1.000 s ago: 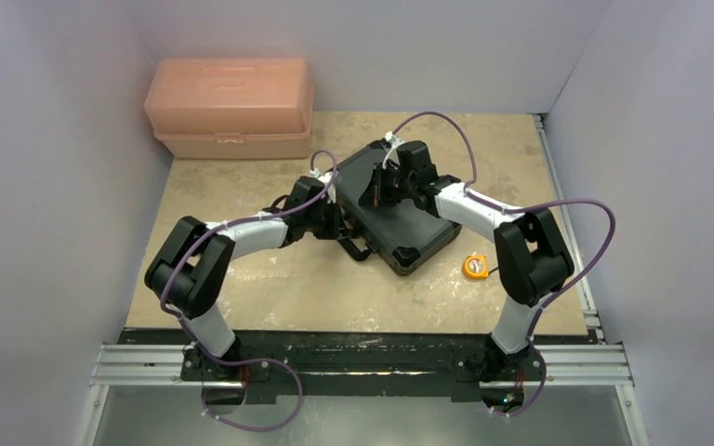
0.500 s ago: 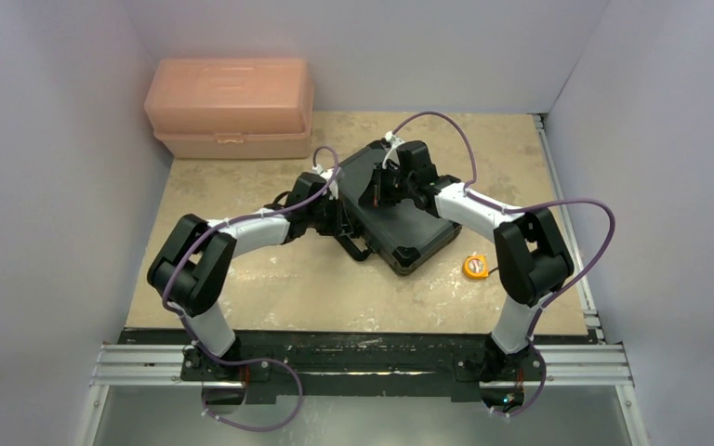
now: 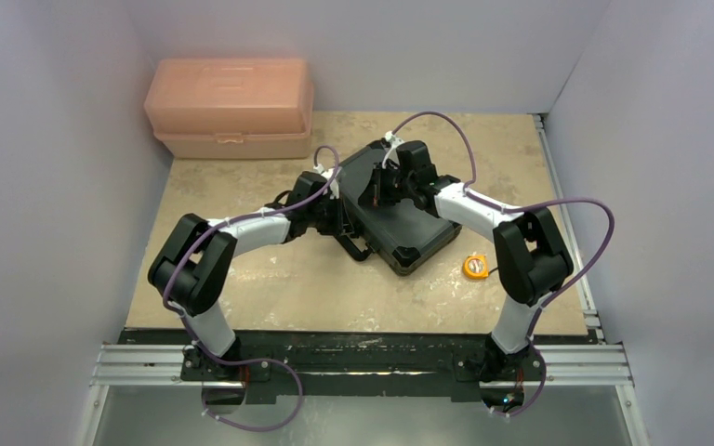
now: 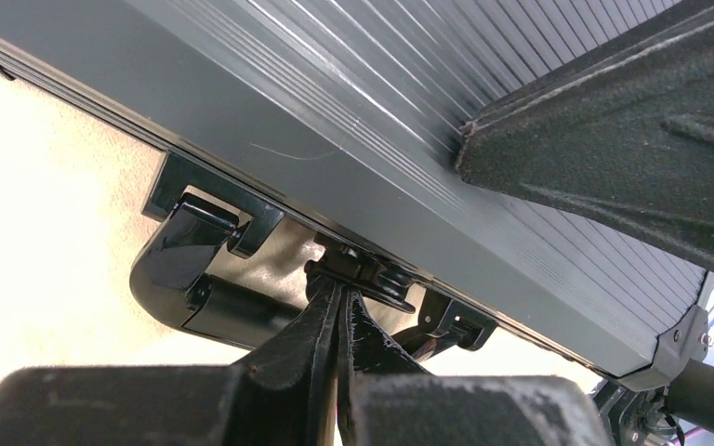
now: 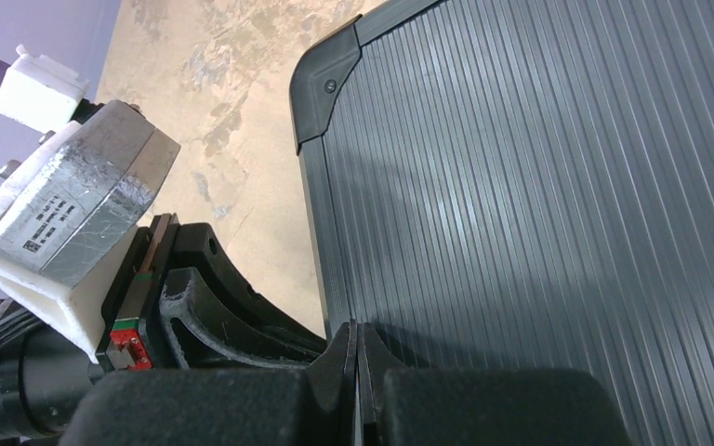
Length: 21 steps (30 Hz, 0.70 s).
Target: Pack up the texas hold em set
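Your bench [image 3: 270, 279] carries everything here, and the black case [image 3: 409, 237] sits near its middle, turned at an angle, with its ribbed lid down. That case is the texas hold em set's own box, so take every place below from it.

Behind the case and to its left, against the back wall, stands the salmon-pink box [image 3: 231, 107], shut and well apart from the case.

Your left arm [image 3: 251, 230] reaches in to the case's left-hand side, the side that bears the handle. Your right arm [image 3: 469, 209] comes in from the case's right and bends over the top of the lid.

The right claw [image 5: 355, 327] is clenched, fingers pressed together with nothing between them. Its tips are down at the lid's ribbed surface, just inside the case's left edge and not far from a rounded corner cap [image 5: 323, 82].

The left claw [image 4: 338, 295] is also clenched and empty. It slants down at the case's handle-side edge, low over the bench.

The handle [image 4: 186, 279] is glossy black and is folded down from its hinge mounts towards the bench, just beside the left claw.

The small orange tape measure [image 3: 473, 267] lies on the bench off the case's near right corner, close to it but not touching.

Smallest of all is a little black fitting [image 4: 367, 271] on the case's edge between the handle mounts. The left claw's tips meet it, though you cannot tell from here whether they press on it.
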Available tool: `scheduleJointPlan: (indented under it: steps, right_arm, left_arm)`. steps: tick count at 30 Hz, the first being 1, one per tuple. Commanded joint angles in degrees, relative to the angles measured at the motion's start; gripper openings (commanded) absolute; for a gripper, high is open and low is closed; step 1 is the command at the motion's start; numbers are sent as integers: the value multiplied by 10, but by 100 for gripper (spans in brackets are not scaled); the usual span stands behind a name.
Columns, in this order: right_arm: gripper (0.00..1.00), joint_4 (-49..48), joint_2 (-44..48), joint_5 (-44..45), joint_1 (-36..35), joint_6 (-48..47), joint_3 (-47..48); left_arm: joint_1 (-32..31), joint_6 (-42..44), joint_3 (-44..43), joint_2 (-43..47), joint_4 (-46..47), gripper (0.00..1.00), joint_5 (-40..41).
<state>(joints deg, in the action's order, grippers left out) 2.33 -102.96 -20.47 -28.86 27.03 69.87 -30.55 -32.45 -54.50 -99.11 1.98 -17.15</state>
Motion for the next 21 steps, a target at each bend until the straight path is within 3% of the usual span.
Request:
scheduleJointPlan:
  steps: [1, 21]
  right_arm:
    - [0, 43, -27, 25, 0, -9, -13]
    - [0, 44, -26, 23, 0, -10, -13]
  left_arm:
    - [-7, -11, -27, 24, 7, 0, -9]
    - [-13, -5, -53, 37, -11, 0, 3]
